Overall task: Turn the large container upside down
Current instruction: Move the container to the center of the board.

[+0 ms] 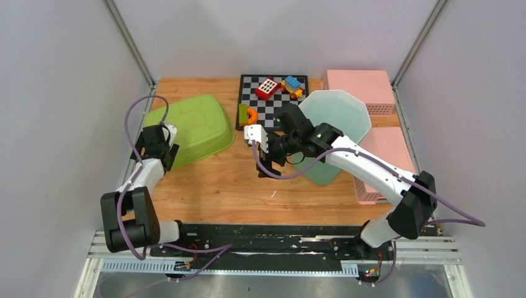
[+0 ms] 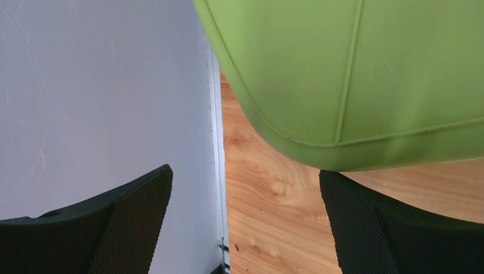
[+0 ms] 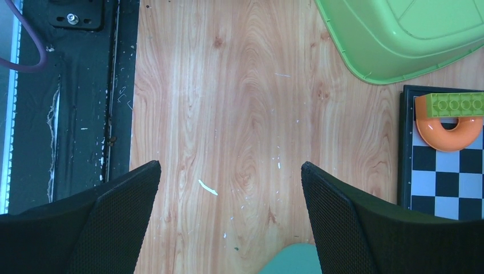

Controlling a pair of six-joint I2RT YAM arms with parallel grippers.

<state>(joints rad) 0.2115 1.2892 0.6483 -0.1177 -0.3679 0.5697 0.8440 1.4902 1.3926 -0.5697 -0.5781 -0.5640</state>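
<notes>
A large light-green container [image 1: 189, 127] lies bottom up at the table's left side, its ribbed underside showing. My left gripper [image 1: 162, 149] is open at its near-left corner. In the left wrist view the green wall [image 2: 354, 68] hangs just above the right finger [image 2: 388, 228], with nothing between the jaws of the gripper [image 2: 245, 217]. A teal container [image 1: 338, 112] of similar size sits tilted at the right, its broad octagonal face upward. My right gripper [image 1: 268, 162] is open over bare wood just left of it. The teal edge [image 3: 291, 262] shows below the right gripper [image 3: 231, 211].
A checkered mat [image 1: 248, 87] at the back holds toy bricks [image 1: 267, 88], plus an orange ring [image 3: 448, 128] with a green brick [image 3: 454, 104]. Two pink baskets [image 1: 366, 87] stand at the right. The left wall [image 2: 103, 85] is close beside my left gripper.
</notes>
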